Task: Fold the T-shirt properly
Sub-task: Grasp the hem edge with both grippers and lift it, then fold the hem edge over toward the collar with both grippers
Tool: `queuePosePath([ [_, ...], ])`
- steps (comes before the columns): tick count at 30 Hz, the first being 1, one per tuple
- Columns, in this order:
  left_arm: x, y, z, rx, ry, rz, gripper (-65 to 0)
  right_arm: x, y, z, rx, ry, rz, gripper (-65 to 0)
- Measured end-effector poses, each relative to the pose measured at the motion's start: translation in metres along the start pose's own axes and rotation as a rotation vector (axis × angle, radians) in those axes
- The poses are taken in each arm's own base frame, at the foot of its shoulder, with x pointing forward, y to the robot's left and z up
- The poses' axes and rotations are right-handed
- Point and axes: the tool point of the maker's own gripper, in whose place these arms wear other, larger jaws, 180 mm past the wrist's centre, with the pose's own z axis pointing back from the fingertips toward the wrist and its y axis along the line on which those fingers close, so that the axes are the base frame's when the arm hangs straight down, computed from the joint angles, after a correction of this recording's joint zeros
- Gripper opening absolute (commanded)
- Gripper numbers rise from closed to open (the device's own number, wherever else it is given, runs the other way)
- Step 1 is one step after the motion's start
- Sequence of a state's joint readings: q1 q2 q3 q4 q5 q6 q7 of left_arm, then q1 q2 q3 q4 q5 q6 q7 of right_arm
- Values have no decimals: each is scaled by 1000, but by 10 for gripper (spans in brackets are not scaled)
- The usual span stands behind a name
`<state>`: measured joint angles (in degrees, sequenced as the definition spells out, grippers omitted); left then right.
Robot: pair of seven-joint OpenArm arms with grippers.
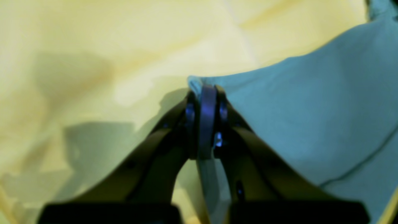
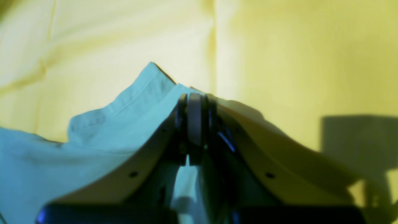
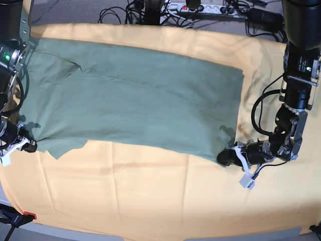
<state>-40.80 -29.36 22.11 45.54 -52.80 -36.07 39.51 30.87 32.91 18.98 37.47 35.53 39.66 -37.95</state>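
The sage-green T-shirt lies spread flat across the yellow-orange table cloth. My left gripper is raised at the shirt's near right corner. In the left wrist view the gripper is shut on that corner of the T-shirt. My right gripper is at the shirt's near left edge. In the right wrist view the gripper is shut on a hemmed edge of the T-shirt. Both held edges sit well above the cloth.
Cables and a power strip lie behind the table. A red clamp holds the cloth at the front left edge. The table cloth shows wrinkles in both wrist views.
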Motion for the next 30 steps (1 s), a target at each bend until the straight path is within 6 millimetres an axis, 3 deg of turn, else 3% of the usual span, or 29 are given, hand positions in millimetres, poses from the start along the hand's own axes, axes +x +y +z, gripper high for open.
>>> queuePosePath([
  [6, 30, 16, 6, 88, -93, -78, -650, 37, 20, -14, -8, -16, 181, -650],
  [12, 51, 16, 10, 93, -122, -98, -650, 66, 30, -14, -10, -35, 249, -650],
  [22, 17, -20, 9, -118, 17, 16, -650, 8, 27, -16, 31, 120, 147, -650],
  [26, -13, -24, 7, -147, 84, 65, -650, -25, 26, -10, 39, 204, 149, -650],
  [30, -36, -29, 7, -171, 149, 101, -650, -41, 36, -2, 64, 235, 195, -650],
])
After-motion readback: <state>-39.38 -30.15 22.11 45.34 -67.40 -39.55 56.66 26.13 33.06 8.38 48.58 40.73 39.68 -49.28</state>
